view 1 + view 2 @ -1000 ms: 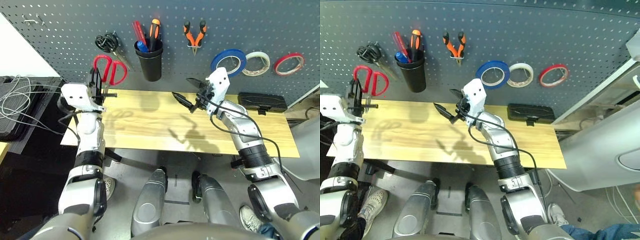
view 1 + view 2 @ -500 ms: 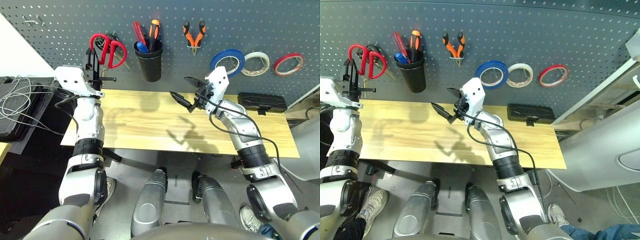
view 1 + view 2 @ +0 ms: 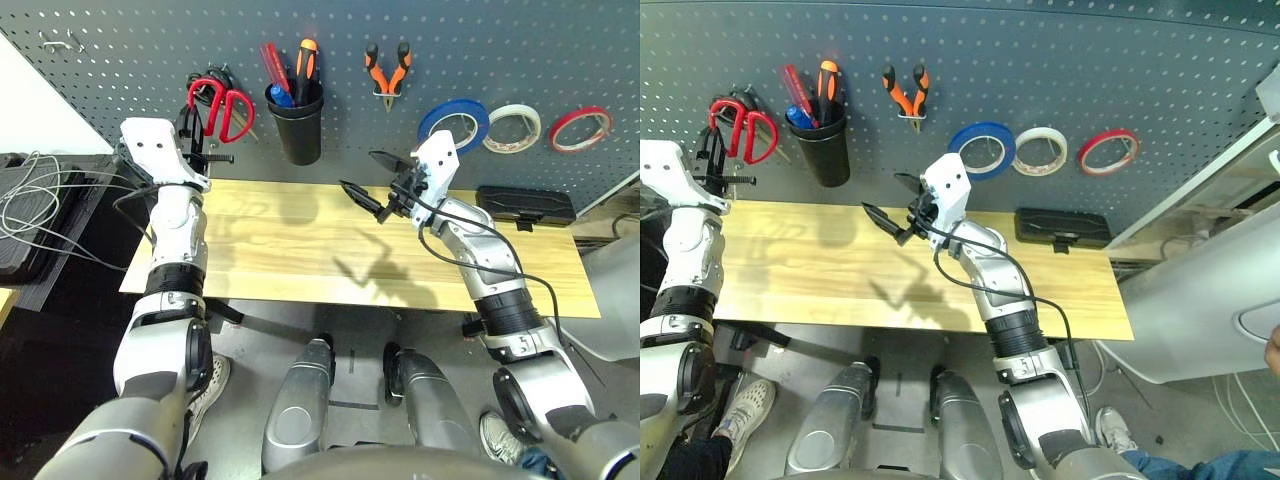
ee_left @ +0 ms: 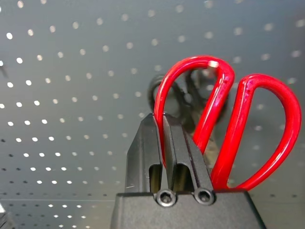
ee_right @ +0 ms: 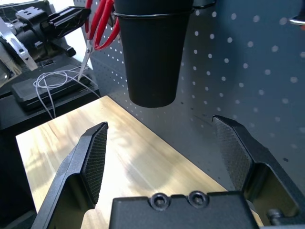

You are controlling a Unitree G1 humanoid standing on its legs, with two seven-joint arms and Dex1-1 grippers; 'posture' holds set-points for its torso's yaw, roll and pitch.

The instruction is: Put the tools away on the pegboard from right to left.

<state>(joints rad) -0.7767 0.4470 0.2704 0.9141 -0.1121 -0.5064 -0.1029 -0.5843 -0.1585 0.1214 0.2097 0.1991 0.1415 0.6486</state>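
1. Clearly, in the left eye view, the last step is in hand: the left gripper (image 3: 192, 128) is clenched on the red-handled scissors (image 3: 222, 103) and holds them up against the pegboard (image 3: 120, 60), near its left end, just beside the black-handled scissors (image 3: 206, 80). The right gripper (image 3: 372, 187) hangs released, jaws wide, above the bench (image 3: 300, 250), holding nothing.
2. In the right eye view the blue tape ring (image 3: 983, 148), the pliers (image 3: 904, 90) and the blue-handled screwdriver (image 3: 798, 112) (standing in the black cup (image 3: 827, 145)) are already on the board, so by my judgement only the scissors remain.
3. In the left wrist view the fingers (image 4: 143, 148) pinch one red loop. Next, I judge, a loop must slide onto a hook before the grip lets go. The hook itself is hard to make out behind the handles, and the blades are cut off.
4. In the right wrist view the open fingers (image 5: 90, 157) frame the cup, its top cut off; whether the scissors touch a hook I cannot tell.
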